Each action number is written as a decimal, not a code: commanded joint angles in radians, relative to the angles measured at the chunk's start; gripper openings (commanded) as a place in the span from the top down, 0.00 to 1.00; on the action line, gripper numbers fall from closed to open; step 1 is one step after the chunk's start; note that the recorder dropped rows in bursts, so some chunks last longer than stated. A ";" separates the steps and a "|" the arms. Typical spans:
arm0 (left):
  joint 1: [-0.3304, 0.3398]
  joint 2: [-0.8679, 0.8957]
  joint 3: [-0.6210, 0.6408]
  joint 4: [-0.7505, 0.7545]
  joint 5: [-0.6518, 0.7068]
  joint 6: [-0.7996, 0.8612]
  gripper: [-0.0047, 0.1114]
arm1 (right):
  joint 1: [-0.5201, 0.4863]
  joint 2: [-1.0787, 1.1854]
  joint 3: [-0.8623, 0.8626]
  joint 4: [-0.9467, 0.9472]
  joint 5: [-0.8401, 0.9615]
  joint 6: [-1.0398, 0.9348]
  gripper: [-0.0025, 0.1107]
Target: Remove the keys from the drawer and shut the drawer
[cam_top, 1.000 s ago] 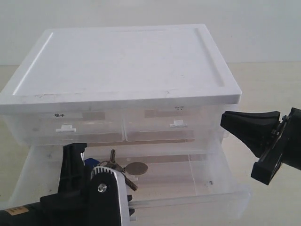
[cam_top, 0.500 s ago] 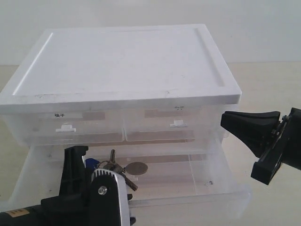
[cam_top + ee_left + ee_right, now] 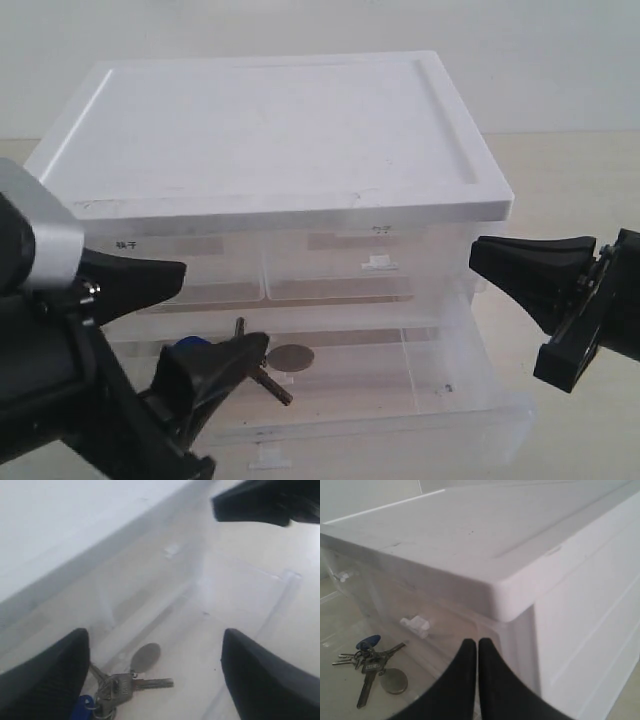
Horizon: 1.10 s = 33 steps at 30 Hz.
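the keys (image 3: 120, 689) are lying on the floor of the open drawer (image 3: 440, 400). the left gripper (image 3: 225, 308) is being held over them, jaws spread wide; the right gripper (image 3: 472, 644), beside the cabinet (image 3: 270, 130), jaws pressed together.

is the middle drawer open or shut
Open. The drawer sticks out well forward of the cabinet front, and the keys lie uncovered on its floor.

Top-drawer labels (image 3: 125, 244): small, blurred, illegible.
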<state>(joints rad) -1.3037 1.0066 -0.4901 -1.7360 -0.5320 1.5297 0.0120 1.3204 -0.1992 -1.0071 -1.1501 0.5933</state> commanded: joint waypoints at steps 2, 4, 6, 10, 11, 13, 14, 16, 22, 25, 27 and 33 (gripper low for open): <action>0.070 0.161 -0.046 -0.008 -0.025 -0.214 0.37 | -0.002 0.001 -0.003 0.000 0.013 0.000 0.98; 0.097 0.259 -0.060 -0.008 -0.029 -0.228 0.37 | -0.002 0.001 -0.003 0.004 0.013 0.000 0.98; 0.120 0.319 -0.061 -0.008 -0.050 -0.256 0.37 | -0.002 0.001 -0.003 0.007 0.013 0.000 0.98; 0.134 0.393 -0.061 -0.008 -0.009 -0.289 0.37 | -0.002 0.001 -0.003 0.008 0.013 0.000 0.98; 0.134 0.403 -0.061 -0.008 -0.008 -0.289 0.37 | -0.002 0.001 -0.003 0.007 0.011 0.000 0.98; 0.134 0.428 -0.061 -0.008 -0.053 -0.289 0.37 | -0.002 0.001 -0.003 0.007 0.008 0.000 0.98; 0.134 0.436 -0.061 -0.008 -0.072 -0.289 0.37 | -0.002 0.001 -0.003 0.007 0.011 0.000 0.98; 0.135 0.452 -0.061 -0.008 -0.085 -0.289 0.37 | -0.002 0.001 -0.003 0.007 0.014 0.000 0.98; 0.135 0.464 -0.061 -0.008 -0.055 -0.312 0.39 | -0.002 0.001 -0.003 0.007 0.014 0.000 0.98; 0.135 0.464 -0.063 -0.008 -0.043 -0.346 0.42 | -0.002 0.001 -0.003 0.007 0.014 0.000 0.98; 0.135 0.464 -0.063 -0.008 -0.076 -0.348 0.42 | -0.002 0.001 -0.003 0.007 0.014 0.000 0.98; 0.136 0.515 -0.061 -0.008 -0.078 -0.348 0.42 | -0.002 0.001 -0.003 0.005 0.016 0.000 0.98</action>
<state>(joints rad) -1.1652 1.4920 -0.5556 -1.7371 -0.6105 1.1844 0.0120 1.3204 -0.1992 -1.0071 -1.1361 0.5933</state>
